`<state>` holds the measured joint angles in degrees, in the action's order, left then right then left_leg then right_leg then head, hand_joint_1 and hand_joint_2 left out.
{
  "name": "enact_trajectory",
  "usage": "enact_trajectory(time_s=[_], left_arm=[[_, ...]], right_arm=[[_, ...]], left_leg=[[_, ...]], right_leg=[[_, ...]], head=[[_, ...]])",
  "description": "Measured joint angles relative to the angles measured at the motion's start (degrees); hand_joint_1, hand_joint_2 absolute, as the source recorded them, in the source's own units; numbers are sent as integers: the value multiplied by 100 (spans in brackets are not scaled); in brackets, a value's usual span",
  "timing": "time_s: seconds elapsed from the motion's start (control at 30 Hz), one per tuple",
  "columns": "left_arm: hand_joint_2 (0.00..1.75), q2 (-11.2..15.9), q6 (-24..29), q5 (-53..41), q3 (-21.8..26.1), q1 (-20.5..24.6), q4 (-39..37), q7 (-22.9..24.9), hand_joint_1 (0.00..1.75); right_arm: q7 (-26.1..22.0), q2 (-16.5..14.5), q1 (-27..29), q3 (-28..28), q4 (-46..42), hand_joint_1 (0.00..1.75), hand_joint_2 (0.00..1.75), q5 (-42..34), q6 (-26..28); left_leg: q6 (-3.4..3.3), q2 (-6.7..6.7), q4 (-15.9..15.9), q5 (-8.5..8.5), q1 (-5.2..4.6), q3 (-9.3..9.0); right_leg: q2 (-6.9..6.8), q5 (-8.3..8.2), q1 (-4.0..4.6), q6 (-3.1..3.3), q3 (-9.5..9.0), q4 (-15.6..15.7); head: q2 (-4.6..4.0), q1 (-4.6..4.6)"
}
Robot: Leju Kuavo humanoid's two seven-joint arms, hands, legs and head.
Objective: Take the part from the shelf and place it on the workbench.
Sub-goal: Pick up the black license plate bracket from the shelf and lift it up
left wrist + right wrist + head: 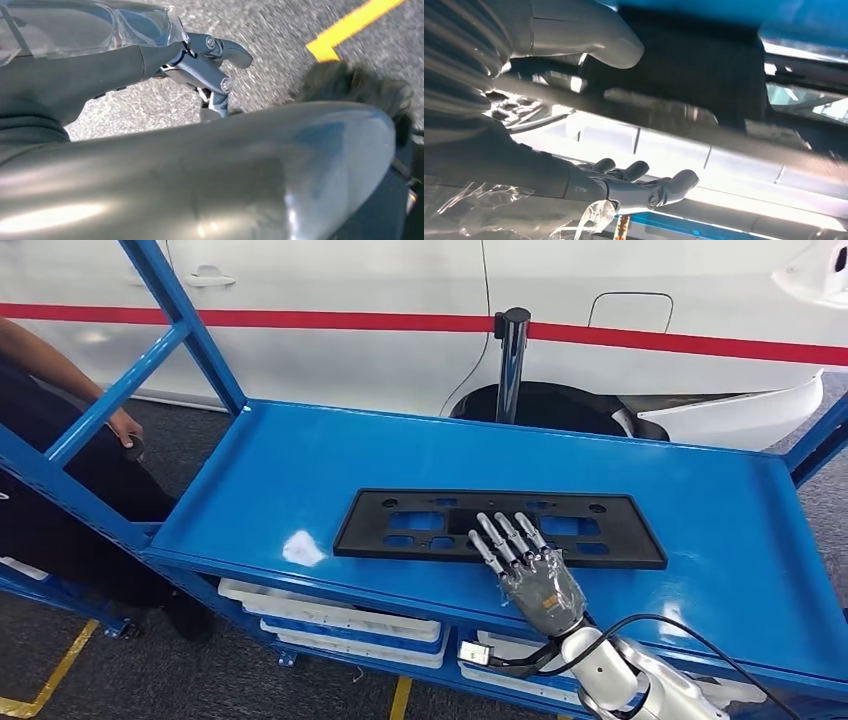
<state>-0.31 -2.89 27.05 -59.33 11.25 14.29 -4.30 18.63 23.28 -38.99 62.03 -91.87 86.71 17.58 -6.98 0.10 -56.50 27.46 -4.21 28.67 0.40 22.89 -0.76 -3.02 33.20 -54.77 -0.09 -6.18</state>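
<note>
So the part (500, 527), a flat black plate with cutouts, is lying flat on the blue shelf (300, 470), roughly mid-shelf and closer to its front edge. The right hand (528, 568) is over the part's front edge, fingers (505, 535) stretched out straight, slightly apart and lying across the top of the part. The hand is open, so it's not actually gripping. The left hand (207, 62) is down by the floor (280, 35), fingers loosely curled around nothing. White trays (340, 618) sit on the level below the shelf. A person (60, 460) stands off the shelf's left end, and a white car (400, 300) is parked behind it.
</note>
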Motion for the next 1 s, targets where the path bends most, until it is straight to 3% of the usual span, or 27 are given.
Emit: enact_trajectory(time_s=[0.03, 0.07, 0.13, 0.2, 0.27, 0.33, 0.37, 0.4, 0.47, 0.5, 0.53, 0.6, 0.63, 0.7, 0.8, 0.83, 0.87, 0.9, 1.0], left_arm=[[0, 4, 1, 2, 3, 9, 1, -1, 0], [0, 5, 7, 6, 4, 13, 2, -2, 0], [0, -15, 19, 18, 5, 1, 3, -4, 0], [0, -38, 19, 37, 7, -23, 4, -9, 0], [0, -54, 5, 54, 8, -35, 4, -13, 0], [0, -68, -7, 61, 8, -49, 4, -14, 0], [0, -73, -9, 62, 7, -55, 4, -14, 0], [0, -77, -11, 64, 7, -60, 4, -14, 0], [0, -78, -17, 70, 9, -62, 4, -14, 0], [0, -77, -20, 74, 11, -58, 4, -13, 0], [0, -74, -22, 77, 14, -54, 4, -13, 0], [0, -72, -23, 82, 18, -45, 4, -13, 0], [0, -69, -28, 90, 20, -45, 4, -13, 0], [0, -66, -50, 113, 24, -51, 4, -10, 0], [0, -73, -78, 165, 33, -47, 4, -8, 0], [0, -78, -81, 178, 36, -42, 4, -8, 0], [0, -84, -85, 182, 39, -39, 4, -7, 0], [0, -91, -90, 183, 40, -37, 4, -5, 0], [0, -103, -120, 199, 41, -37, 4, -1, 0]], right_arm=[[-6, -20, -5, 13, 4, 0, 175, 0, -4], [-20, -40, -14, 30, 11, 0, 175, 0, -10], [-43, -65, -40, 70, 27, 7, 175, 0, -32], [-71, -84, -74, 115, 41, 19, 175, 0, -89], [-115, -105, -89, 163, 60, 34, 175, 0, -183], [-171, -148, -90, 220, 81, 75, 175, 0, -279], [-197, -177, -92, 250, 91, 95, 175, 0, -315], [-224, -204, -97, 275, 97, 106, 175, 0, -341], [-297, -261, -110, 310, 104, 100, 175, 0, -383], [-347, -303, -116, 321, 105, 86, 175, 0, -405], [-385, -347, -120, 328, 107, 64, 175, 0, -424], [-445, -434, -121, 339, 109, 17, 175, 0, -457], [-479, -473, -121, 343, 110, 4, 175, 0, -480], [-572, -567, -126, 345, 110, 0, 175, 0, -543], [-694, -714, -131, 340, 120, 0, 175, 0, -640], [-716, -749, -131, 340, 127, 0, 175, 0, -662], [-730, -781, -131, 341, 132, 0, 175, 0, -676], [-741, -812, -132, 340, 135, 0, 175, 0, -687], [-800, -908, -133, 326, 140, 0, 175, 0, -738]], left_leg=[[-78, -1, 292, -97, -67, -134], [-83, -2, 440, -150, -97, -187], [-22, -10, 578, -245, -25, -210], [11, -4, 634, -314, 30, -229], [-4, -2, 644, -344, 57, -224], [-8, 2, 636, -348, 92, -211], [2, 2, 625, -343, 116, -209], [24, 1, 601, -329, 147, -210], [120, -7, 494, -245, 197, -185], [167, -12, 419, -184, 210, -156], [203, -12, 369, -133, 209, -129], [226, -7, 335, -87, 201, -104], [242, -4, 327, -76, 199, -105], [324, -7, 39, 100, 230, 8], [480, -5, -1119, 630, 346, 558], [500, -5, -1414, 713, 372, 713], [498, -6, -1500, 688, 383, 774], [477, -8, -1353, 560, 381, 723], [300, -15, -76, -66, 301, 155]], right_leg=[[10, -36, 37, 31, 7, 29], [17, -63, 80, 48, 23, 41], [16, -87, 122, 95, 65, 33], [9, 89, 106, 35, 189, -228], [3, 497, 56, -52, 520, -967], [-4, 766, 3, -113, 832, -1676], [-7, 745, -25, -155, 855, -1758], [-10, 616, -56, -206, 751, -1586], [-22, 282, -135, -337, 308, -796], [-11, 188, -166, -346, 120, -450], [0, 154, -187, -316, 4, -230], [29, 185, -199, -166, -29, -147], [22, 191, -206, -120, -26, -150], [6, 193, -224, -57, -22, -153], [-5, 184, -229, -16, -7, -152], [-5, 184, -227, -16, -5, -152], [-2, 184, -222, -16, -7, -151], [4, 183, -216, -15, -14, -149], [21, 158, -201, -1, -66, -93]], head=[[0, -4], [0, -4], [1, -6], [1, 0], [0, 7], [-1, 7], [-1, 8], [-1, 8], [-1, 17], [0, 30], [-1, 42], [-1, 56], [-1, 57], [-1, 55], [-1, 50], [-1, 49], [-1, 49], [-2, 49], [-1, 49]])
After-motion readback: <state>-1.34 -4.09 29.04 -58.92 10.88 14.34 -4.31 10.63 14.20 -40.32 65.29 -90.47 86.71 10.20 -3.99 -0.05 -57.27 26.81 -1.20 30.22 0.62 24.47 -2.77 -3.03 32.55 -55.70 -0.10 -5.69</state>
